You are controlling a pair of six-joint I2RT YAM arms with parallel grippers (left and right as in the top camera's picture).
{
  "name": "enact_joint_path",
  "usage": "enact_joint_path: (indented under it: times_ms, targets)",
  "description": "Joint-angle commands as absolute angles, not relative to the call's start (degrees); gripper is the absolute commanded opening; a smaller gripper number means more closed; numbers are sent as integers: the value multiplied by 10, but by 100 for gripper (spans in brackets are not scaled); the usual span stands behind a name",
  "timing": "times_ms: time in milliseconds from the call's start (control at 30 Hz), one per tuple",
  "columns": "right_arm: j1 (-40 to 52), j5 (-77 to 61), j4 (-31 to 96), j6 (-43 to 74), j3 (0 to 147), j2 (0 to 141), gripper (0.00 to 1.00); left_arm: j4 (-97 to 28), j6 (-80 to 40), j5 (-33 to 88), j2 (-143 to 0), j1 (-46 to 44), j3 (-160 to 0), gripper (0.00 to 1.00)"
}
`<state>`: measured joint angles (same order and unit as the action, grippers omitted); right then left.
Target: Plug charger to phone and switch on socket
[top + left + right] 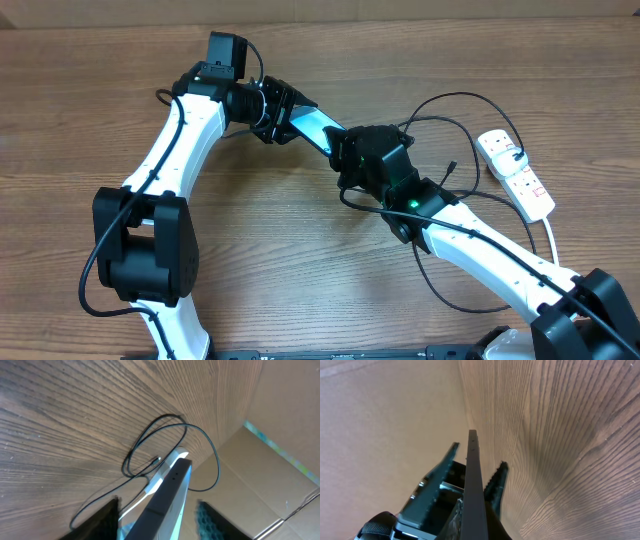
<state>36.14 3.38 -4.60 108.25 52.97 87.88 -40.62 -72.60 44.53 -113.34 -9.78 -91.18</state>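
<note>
The phone [312, 125] is off the table between my two grippers, its light blue screen showing from above. My right gripper [342, 152] is shut on its right end; in the right wrist view the phone [472, 485] runs edge-on up from the jaws. At the other end my left gripper [290, 118] straddles the phone [170, 495], which is tilted, screen up, with a gap to the fingers [102, 520] on both sides. The charger [455, 97] loops on the table toward the socket [517, 172]. Its connector tip [157, 459] lies loose beyond the phone.
A brown cardboard wall [280, 435] stands along the table's far side and also fills the left of the right wrist view [385, 420]. The socket's white cord [550, 240] runs toward the front right. Black cable loops lie around my right arm [480, 250].
</note>
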Motion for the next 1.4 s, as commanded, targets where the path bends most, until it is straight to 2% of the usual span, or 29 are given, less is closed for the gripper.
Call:
enact_joint_path:
  times_ms: [0,100,467,567,667,833,900,1000,1200,1267,1300,1367]
  targets:
    - [365,33,-55,1093,536,870,4,-404,-749,463,-1116,-103,-916,42]
    - [365,33,-49,1093,536,870,4,-403,-753,493,-1116,-105,-916,34]
    - [363,64,-52,1096,536,882,5,-399,-779,537,-1116,-107,-916,38]
    - [363,64,-75,1096,536,903,4,-392,-789,537,-1116,-111,-916,41]
    - [363,61,-128,1095,536,935,4,-359,-789,537,-1116,-120,-916,41]
    - [363,57,-146,1095,536,944,4,-353,-784,533,-1116,-126,-916,30]
    - [363,57,-147,1095,536,944,4,-353,-784,522,-1116,-126,-916,21]
    - [363,57,-147,1095,536,944,4,-353,-784,519,-1116,-126,-916,14]
    - [363,57,-147,1095,536,944,8,-353,-784,502,-1116,-127,-916,11]
    - [363,57,-147,1095,536,944,16,-353,-784,500,-1116,-127,-916,9]
    - [363,57,-147,1095,536,944,17,-353,-784,500,-1116,-127,-916,5]
    - [363,57,-147,1095,536,944,20,-353,-784,499,-1116,-127,-916,4]
